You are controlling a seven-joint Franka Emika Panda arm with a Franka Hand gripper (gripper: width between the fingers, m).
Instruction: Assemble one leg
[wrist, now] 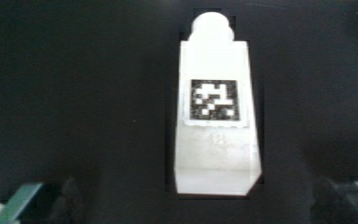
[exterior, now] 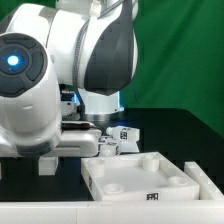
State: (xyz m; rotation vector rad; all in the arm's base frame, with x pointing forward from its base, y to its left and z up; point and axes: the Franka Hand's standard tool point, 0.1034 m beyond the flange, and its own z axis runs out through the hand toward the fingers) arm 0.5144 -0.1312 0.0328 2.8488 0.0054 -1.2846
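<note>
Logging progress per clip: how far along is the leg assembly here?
Done: nothing visible; no leg stands in the tabletop. In hand: the open gripper hangs over one leg lying on the table, fingers apart from it. Left: grasp it, carry it and fit it to the tabletop.

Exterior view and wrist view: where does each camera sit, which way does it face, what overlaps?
Exterior view: low at table edge, close to the arm, facing across at tabletop and legs; arm fills most of it.
Wrist view: on the wrist, looking down on one leg; open gripper fingertips show.
Shared: likely that leg, black table.
</note>
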